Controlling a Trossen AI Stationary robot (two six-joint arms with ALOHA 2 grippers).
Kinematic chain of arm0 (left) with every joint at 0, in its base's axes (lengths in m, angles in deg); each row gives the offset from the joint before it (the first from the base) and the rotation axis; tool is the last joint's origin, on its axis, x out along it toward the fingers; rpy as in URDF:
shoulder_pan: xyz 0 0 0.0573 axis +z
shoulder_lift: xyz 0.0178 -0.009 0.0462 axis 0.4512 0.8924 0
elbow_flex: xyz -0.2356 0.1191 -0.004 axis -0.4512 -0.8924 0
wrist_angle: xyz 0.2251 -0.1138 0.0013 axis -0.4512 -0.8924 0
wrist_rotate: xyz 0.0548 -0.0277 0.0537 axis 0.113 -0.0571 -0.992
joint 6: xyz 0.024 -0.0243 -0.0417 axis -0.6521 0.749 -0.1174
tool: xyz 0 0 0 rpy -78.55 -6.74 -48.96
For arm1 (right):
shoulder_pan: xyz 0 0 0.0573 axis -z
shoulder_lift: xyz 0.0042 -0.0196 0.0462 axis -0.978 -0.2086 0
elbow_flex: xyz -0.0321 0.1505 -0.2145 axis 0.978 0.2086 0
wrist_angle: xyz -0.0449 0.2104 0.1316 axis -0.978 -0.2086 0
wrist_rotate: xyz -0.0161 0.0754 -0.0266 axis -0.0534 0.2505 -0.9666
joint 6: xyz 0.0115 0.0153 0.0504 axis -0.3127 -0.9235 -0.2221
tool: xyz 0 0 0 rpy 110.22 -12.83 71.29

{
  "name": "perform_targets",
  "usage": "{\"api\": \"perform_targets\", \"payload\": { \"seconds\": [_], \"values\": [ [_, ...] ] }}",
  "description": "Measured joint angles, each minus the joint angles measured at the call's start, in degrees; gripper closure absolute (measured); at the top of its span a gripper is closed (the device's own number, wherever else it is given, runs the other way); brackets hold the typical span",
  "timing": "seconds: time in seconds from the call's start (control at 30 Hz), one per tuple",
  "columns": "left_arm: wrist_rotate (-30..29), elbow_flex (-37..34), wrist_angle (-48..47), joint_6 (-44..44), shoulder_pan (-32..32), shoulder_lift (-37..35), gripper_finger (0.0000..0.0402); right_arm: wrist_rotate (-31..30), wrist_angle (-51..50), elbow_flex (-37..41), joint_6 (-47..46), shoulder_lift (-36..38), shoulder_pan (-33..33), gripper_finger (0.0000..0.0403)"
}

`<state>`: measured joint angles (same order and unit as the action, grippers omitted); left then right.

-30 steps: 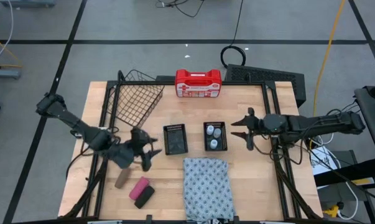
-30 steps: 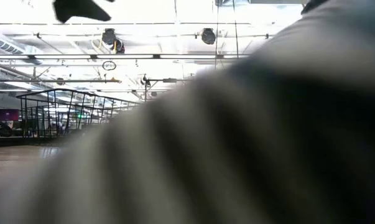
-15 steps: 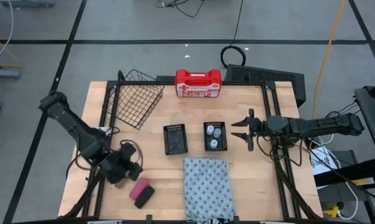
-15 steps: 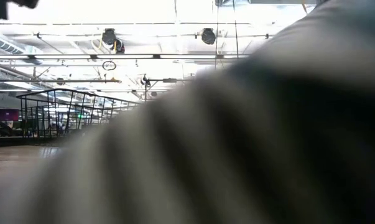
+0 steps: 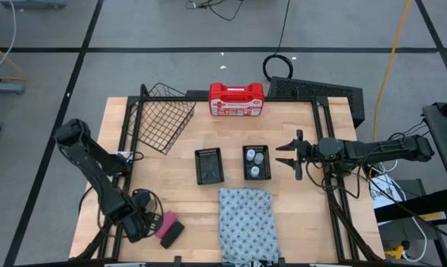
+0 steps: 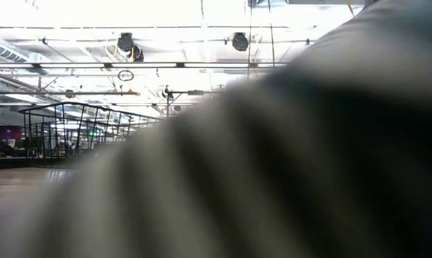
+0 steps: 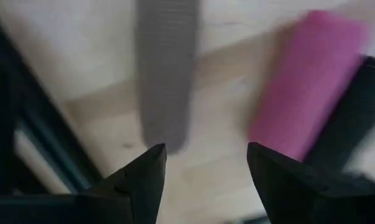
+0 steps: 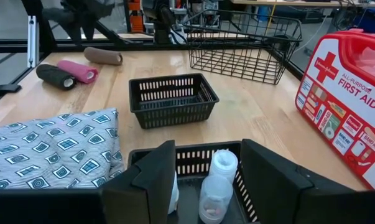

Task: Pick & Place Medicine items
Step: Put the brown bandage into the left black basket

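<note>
Three oblong blocks lie on their sides near the table's near-left corner: brown (image 7: 165, 68), pink (image 5: 166, 221) and black (image 5: 172, 234). In the high view the brown one is hidden under my left gripper (image 5: 139, 220). The left wrist view shows that gripper (image 7: 203, 168) open just short of the brown block, with the pink block (image 7: 305, 81) beside it. Whitish round bottles (image 5: 256, 163) stand in a small black tray. My right gripper (image 5: 286, 158) is open and level at that tray's right side, with the bottles (image 8: 219, 174) right before its fingers.
An empty black tray (image 5: 208, 165) sits left of the bottle tray. A patterned cloth (image 5: 245, 222) lies at the near edge and blocks the low view. A wire basket (image 5: 160, 115) and a red-and-white first aid case (image 5: 236, 99) stand along the far edge.
My left gripper has swung from the table's middle, beside the empty tray, toward the near-left corner. It now stands over the brown block, which it hides in the high view. It stays open.
</note>
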<state>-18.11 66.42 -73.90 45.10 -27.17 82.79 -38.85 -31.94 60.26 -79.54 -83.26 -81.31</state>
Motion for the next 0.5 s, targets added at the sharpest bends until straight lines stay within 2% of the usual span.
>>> {"api": "perform_targets", "payload": {
  "seconds": [0.5],
  "values": [
    [7.6, 0.0, 0.2, -0.5, -0.5, 12.6, 0.017, 0.0, 0.0, 0.0, -0.1, 0.0, 0.0, 0.0232]
  ]
}}
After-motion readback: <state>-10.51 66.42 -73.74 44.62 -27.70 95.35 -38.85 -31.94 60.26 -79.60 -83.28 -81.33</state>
